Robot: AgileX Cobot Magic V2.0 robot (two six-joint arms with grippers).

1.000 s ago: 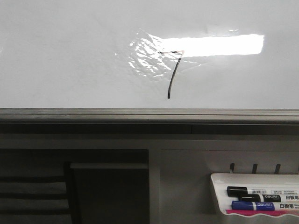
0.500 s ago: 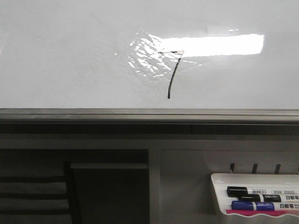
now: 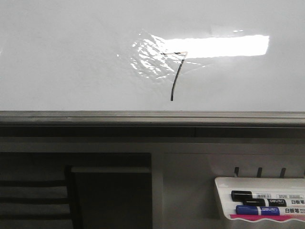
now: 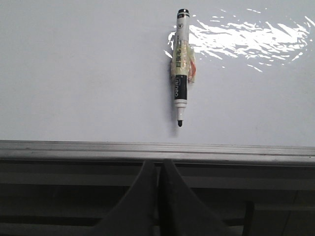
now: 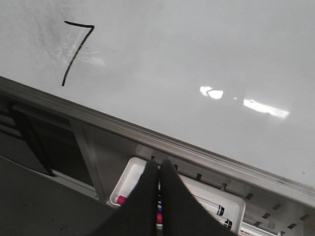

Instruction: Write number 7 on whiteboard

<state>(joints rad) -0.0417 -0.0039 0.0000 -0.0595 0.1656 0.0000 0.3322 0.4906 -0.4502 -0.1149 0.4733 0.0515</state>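
- Both pincers are sitting pressed shut with nothing between the fingers: I am seeing the left pincer [image 4: 158, 196] hanging below the grey edge of the whiteboard [image 4: 74, 73], and the right pincer [image 5: 158, 196] hanging over the white marker tray [image 5: 234, 204] under that same edge.
- I am reading the number 7 [image 3: 175, 71] [image 5: 75, 51] as drawn on the whiteboard [image 3: 71, 57] [image 5: 197, 49]: a short top bar and a long slanting stem, its foot ending just above the board's grey lower edge, its bar lying across the crinkly shiny patch beside the bright glare.
- In the left wrist view I am looking at a black marker [image 4: 180, 69], uncapped and wrapped in yellowish tape, lying against the whiteboard with its tip pointing toward the grey edge.
- The tray [image 3: 259, 200] is holding a black pen and a blue pen, below the whiteboard's edge.
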